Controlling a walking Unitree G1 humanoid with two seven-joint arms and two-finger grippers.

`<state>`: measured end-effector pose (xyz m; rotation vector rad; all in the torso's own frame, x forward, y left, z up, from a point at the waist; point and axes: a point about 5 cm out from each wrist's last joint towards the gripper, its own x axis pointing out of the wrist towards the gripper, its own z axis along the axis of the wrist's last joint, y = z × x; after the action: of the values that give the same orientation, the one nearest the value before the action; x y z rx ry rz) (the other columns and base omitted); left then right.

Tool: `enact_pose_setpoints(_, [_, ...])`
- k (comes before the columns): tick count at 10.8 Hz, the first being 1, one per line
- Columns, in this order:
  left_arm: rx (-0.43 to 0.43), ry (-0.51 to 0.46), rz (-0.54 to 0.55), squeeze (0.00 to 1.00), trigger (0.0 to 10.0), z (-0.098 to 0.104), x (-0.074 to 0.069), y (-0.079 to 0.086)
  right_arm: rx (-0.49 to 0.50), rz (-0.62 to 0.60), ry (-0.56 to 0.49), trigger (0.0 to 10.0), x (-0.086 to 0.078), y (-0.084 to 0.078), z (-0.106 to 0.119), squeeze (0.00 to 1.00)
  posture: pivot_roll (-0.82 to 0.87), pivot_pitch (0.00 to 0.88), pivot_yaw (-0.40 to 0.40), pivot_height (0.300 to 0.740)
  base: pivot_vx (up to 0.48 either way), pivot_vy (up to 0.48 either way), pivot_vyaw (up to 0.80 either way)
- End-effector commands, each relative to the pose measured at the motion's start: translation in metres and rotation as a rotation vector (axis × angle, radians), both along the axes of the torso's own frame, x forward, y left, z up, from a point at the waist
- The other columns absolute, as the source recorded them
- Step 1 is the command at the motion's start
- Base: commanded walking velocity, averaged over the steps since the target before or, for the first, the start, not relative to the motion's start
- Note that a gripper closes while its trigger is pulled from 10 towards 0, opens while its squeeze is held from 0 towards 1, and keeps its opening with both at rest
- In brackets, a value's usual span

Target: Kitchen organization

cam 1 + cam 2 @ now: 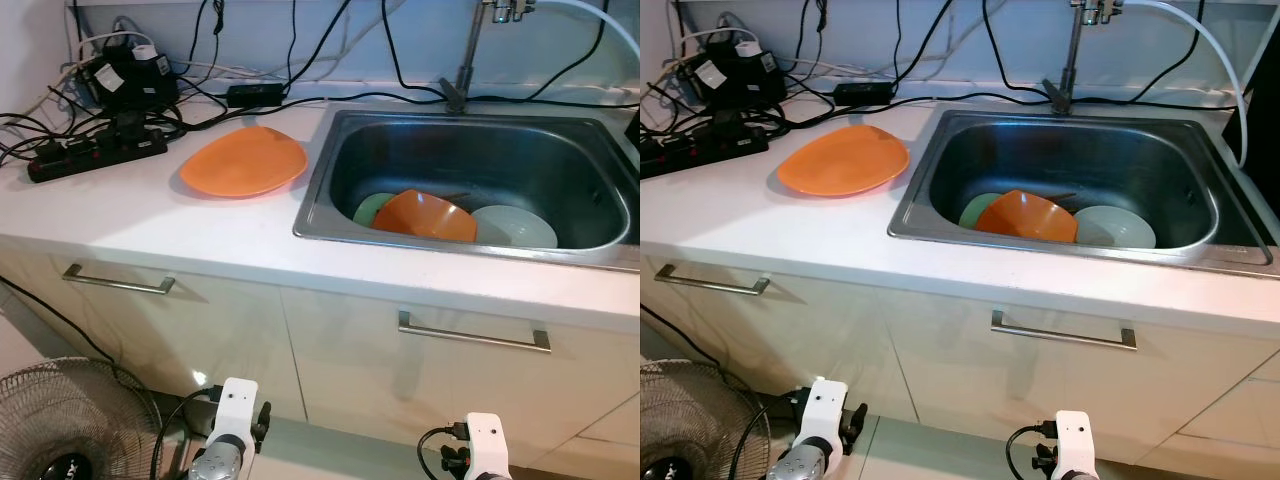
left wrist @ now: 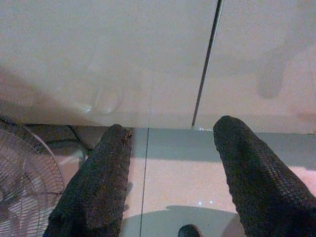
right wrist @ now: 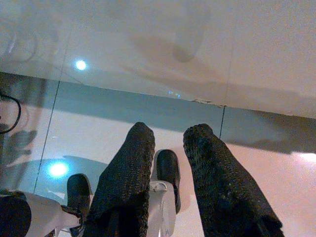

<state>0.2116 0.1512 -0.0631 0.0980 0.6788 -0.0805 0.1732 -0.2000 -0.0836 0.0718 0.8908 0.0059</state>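
Plate [image 1: 243,161], orange: flat on desk [image 1: 150,225] beside sink [image 1: 340,140], seemingly set aside from dishes [image 1: 425,214] inside. Our left hand [image 2: 170,163] and right hand [image 3: 168,158] hang released near floor.

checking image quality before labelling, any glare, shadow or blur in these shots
Left eye view: sharp, evenly lit, soft sheen on the steel sink. Right wrist view: bright light spots reflected on the glossy floor tiles, shadows around them. Left wrist view: black end effector fingers close and slightly soft.
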Motion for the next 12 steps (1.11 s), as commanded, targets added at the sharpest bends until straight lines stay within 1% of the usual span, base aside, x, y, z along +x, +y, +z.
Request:
enact_pose_setpoints(1, [0.006,0.015,0.018,0.00,10.0,-0.0017,-0.0026,0.0043,0.008,0.011,0.005,10.0,0.0021,0.0009,0.0006,0.00,0.03,0.000,0.101,0.740,0.000,0.000,-0.58])
enact_pose_setpoints(4, [0.011,0.040,0.021,0.00,10.0,-0.0046,-0.0060,0.0085,0.010,0.012,0.005,10.0,0.0026,0.0005,0.0009,0.00,0.03,0.000,0.099,0.740,0.000,0.000,-0.58])
enact_pose_setpoints(5, [0.015,0.040,0.018,0.00,10.0,-0.0046,-0.0058,0.0086,0.010,0.002,-0.004,10.0,0.0032,0.0002,0.0014,0.00,0.03,0.000,0.098,0.732,0.000,0.000,-0.47])
enact_pose_setpoints(6, [0.025,0.042,0.009,0.00,10.0,-0.0049,-0.0062,0.0085,0.012,-0.002,-0.009,10.0,0.0034,0.0001,0.0016,0.00,0.04,0.000,0.098,0.728,0.000,0.000,0.00])
enact_pose_setpoints(10, [0.030,0.051,0.006,0.00,10.0,-0.0067,-0.0093,0.0090,0.007,0.000,-0.008,10.0,0.0037,-0.0001,0.0017,0.00,0.04,0.000,0.098,0.728,0.000,-0.480,0.00])
enact_pose_setpoints(12, [0.026,0.058,0.009,0.00,10.0,-0.0077,-0.0107,0.0095,0.006,0.001,-0.008,10.0,0.0037,-0.0003,0.0018,0.00,0.04,0.000,0.098,0.728,0.000,0.000,0.00])
